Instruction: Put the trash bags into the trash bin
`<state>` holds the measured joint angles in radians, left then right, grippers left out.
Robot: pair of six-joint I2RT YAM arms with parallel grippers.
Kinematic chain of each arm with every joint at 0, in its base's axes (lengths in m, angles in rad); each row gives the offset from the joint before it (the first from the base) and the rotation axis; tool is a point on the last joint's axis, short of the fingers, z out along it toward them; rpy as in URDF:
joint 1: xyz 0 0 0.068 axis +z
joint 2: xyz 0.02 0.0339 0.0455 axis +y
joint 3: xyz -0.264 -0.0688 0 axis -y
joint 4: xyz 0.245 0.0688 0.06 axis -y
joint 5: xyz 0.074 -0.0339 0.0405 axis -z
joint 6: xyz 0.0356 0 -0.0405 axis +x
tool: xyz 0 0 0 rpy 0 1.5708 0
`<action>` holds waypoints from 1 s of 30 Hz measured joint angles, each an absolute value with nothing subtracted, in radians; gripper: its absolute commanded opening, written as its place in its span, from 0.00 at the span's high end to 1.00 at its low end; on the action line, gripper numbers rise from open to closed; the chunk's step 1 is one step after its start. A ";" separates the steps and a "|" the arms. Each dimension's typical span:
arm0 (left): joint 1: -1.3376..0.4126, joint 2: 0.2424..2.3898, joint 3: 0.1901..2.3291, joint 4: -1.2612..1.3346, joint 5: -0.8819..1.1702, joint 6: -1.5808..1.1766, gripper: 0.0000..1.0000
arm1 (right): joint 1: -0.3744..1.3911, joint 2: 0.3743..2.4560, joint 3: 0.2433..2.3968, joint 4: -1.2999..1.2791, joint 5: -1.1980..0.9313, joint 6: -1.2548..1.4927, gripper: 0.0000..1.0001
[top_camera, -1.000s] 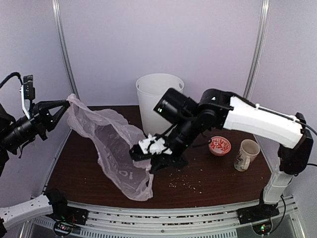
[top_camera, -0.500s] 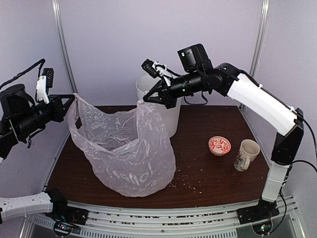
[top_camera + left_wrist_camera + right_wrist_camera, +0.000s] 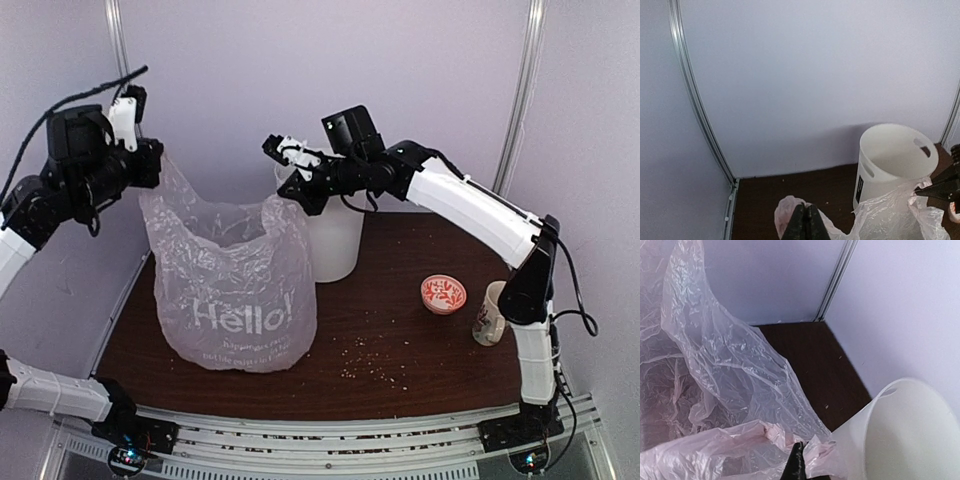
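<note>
The pale-pink translucent trash bag [image 3: 235, 290] with white "Hello!" lettering hangs open and upright, its bottom on the table, just left of the white trash bin [image 3: 335, 235]. My left gripper [image 3: 157, 165] is shut on the bag's left top edge, held high at the left; in the left wrist view the closed fingers [image 3: 807, 226] pinch pink plastic [image 3: 790, 212]. My right gripper [image 3: 293, 198] is shut on the bag's right top edge, in front of the bin's rim. In the right wrist view the bag [image 3: 715, 380] fills the left and the bin [image 3: 910, 435] stands at lower right.
A red-and-white patterned bowl [image 3: 443, 293] and a floral mug [image 3: 494, 312] stand at the right of the dark brown table [image 3: 420, 350]. Crumbs lie near the table's front. Purple walls with metal posts [image 3: 125, 60] enclose the back and sides.
Both grippers rose and drew closer, lifting the bag from slumped to upright with "Hello!" facing the camera. The right gripper shifted up and slightly left beside the bin's rim.
</note>
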<state>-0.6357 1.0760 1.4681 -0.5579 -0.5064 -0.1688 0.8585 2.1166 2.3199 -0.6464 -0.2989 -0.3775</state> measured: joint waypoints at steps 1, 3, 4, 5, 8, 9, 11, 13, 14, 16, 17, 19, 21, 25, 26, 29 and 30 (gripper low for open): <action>-0.636 1.093 1.554 -0.561 -0.501 -0.141 1.00 | 0.867 2.109 2.351 -0.629 -0.275 -0.407 1.00; -0.636 1.106 1.706 -0.556 -0.488 -0.095 1.00 | 0.891 2.078 2.394 -0.587 -0.234 -0.453 1.00; -0.642 1.105 1.777 -0.551 -0.480 -0.074 1.00 | 0.907 2.058 2.423 -0.568 -0.218 -0.473 1.00; -0.651 1.097 1.836 -0.539 -0.473 -0.056 1.00 | 0.925 2.043 2.469 -0.554 -0.206 -0.492 1.00; -0.670 1.029 1.904 -0.493 -0.408 -0.007 1.00 | 0.971 1.996 2.634 -0.500 -0.187 -0.529 1.00; -0.672 0.989 1.891 -0.471 -0.374 0.008 1.00 | 0.981 1.969 2.659 -0.489 -0.193 -0.536 1.00; -0.674 0.917 1.816 -0.421 -0.332 0.022 1.00 | 0.984 1.900 2.656 -0.479 -0.219 -0.553 1.00; -0.675 0.847 1.676 -0.362 -0.307 0.020 1.00 | 0.977 1.818 2.524 -0.464 -0.256 -0.562 1.00; -0.674 0.817 1.571 -0.327 -0.302 0.012 1.00 | 0.975 1.758 2.399 -0.440 -0.276 -0.563 1.00; -0.675 0.771 1.316 -0.271 -0.293 -0.020 1.00 | 0.970 1.684 2.144 -0.377 -0.301 -0.554 1.00; -0.675 0.761 1.165 -0.256 -0.282 -0.041 1.00 | 0.969 1.673 2.024 -0.345 -0.308 -0.547 1.00; -0.675 0.767 0.935 -0.285 -0.255 -0.080 1.00 | 0.968 1.692 1.824 -0.316 -0.315 -0.532 1.00; -0.676 0.770 0.769 -0.403 -0.211 -0.116 1.00 | 0.968 1.795 1.667 -0.352 -0.346 -0.519 1.00; -0.678 0.609 0.754 -0.542 -0.153 -0.159 1.00 | 0.978 1.894 1.533 -0.545 -0.443 -0.517 1.00; -0.678 0.559 0.792 -0.546 -0.150 -0.163 1.00 | 0.988 1.877 1.531 -0.576 -0.463 -0.517 1.00; -0.678 0.455 0.907 -0.501 -0.149 -0.165 1.00 | 1.035 1.767 1.591 -0.624 -0.542 -0.520 1.00; -0.678 0.440 0.925 -0.485 -0.150 -0.165 1.00 | 1.049 1.731 1.634 -0.629 -0.573 -0.520 1.00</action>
